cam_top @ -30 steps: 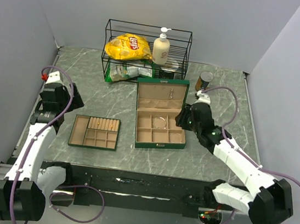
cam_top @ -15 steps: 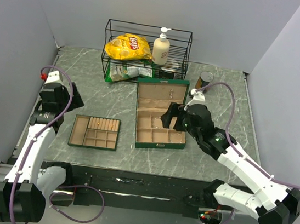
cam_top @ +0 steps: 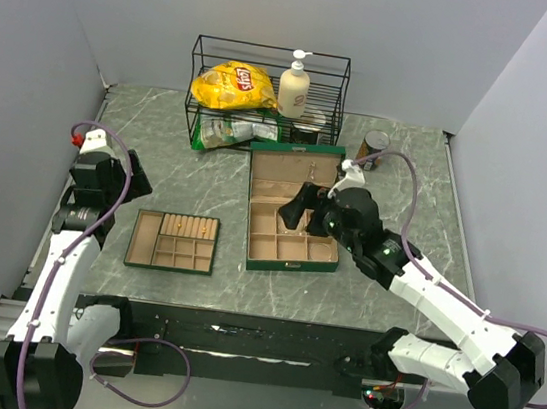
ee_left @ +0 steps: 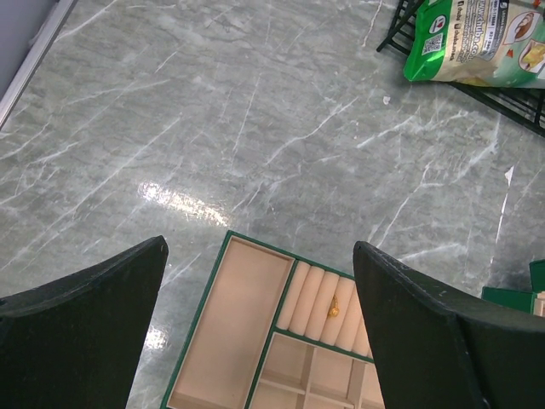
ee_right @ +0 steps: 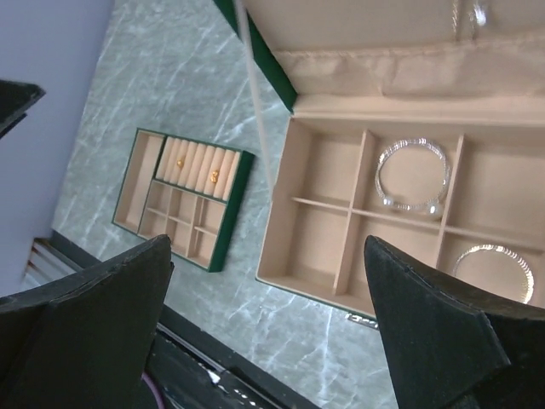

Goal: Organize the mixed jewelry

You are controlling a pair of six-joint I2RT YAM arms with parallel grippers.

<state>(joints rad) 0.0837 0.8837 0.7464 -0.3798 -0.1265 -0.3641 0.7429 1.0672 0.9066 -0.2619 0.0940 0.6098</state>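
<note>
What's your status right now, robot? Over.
Left gripper open, empty, over tray. Right gripper open, empty, over green box. Two bangles in separate box compartments; gold ring in tray's rolls. Nothing blocking.

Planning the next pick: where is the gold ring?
In the left wrist view, the gold ring sits in the ring rolls of the tray, left of the box.

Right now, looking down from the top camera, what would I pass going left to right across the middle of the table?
flat green tray with tan compartments → open green jewelry box with tan lining → brown tin can, which stands farther back. The black wire rack is left out because it spans above both the tray and the box.
</note>
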